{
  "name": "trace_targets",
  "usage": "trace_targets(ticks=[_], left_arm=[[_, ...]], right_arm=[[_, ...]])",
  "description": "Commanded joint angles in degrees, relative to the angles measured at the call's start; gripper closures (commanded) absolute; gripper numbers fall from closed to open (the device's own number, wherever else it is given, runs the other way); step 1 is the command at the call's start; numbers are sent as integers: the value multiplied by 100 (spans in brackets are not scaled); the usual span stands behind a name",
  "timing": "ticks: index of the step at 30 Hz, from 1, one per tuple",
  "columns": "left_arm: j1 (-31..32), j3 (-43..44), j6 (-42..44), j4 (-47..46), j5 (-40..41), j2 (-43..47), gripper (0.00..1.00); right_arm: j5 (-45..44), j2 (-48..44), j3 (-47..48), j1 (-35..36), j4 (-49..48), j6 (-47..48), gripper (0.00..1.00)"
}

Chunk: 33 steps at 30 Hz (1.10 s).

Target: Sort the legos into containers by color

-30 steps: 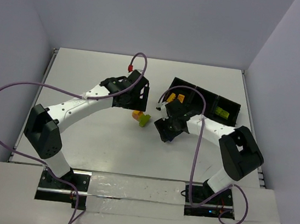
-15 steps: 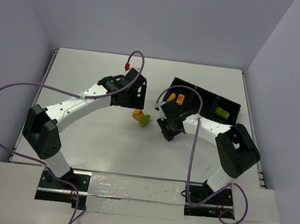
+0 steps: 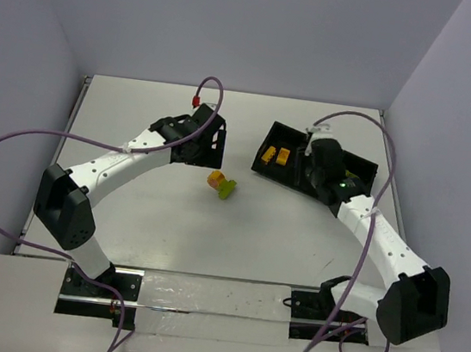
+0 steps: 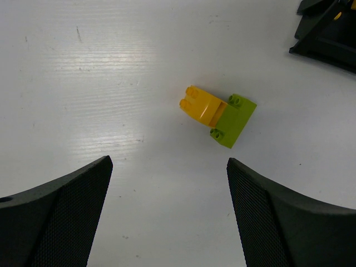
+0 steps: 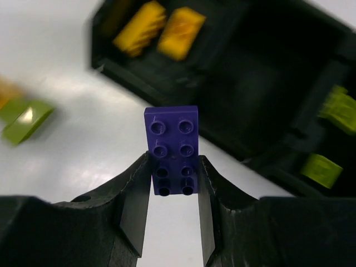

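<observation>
Three orange bricks (image 5: 147,21), three green (image 5: 321,169), one purple (image 5: 172,139); one tray (image 5: 261,83)

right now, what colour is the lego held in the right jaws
Purple. The brick shows best in the right wrist view.

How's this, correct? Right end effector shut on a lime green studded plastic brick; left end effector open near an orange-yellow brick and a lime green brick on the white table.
Wrong colour: the right end effector is shut on a blue-purple studded plastic brick, as the right wrist view shows. The left end effector is open near the orange-yellow brick and lime green brick on the table.
</observation>
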<state>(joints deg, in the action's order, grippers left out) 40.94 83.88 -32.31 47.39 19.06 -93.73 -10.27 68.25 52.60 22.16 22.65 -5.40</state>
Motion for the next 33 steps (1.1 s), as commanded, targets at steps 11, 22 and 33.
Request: trace_targets(ticks=[11, 22, 33], left_arm=[[-16, 150, 64, -47, -238, 224, 8], [-16, 116, 45, -6, -224, 175, 8], [-16, -69, -113, -324, -616, -67, 8]], right_arm=[[111, 1450, 880, -1607, -1093, -499, 75], [480, 1522, 1401, -1649, -956, -453, 29], [725, 417, 905, -719, -670, -396, 30]])
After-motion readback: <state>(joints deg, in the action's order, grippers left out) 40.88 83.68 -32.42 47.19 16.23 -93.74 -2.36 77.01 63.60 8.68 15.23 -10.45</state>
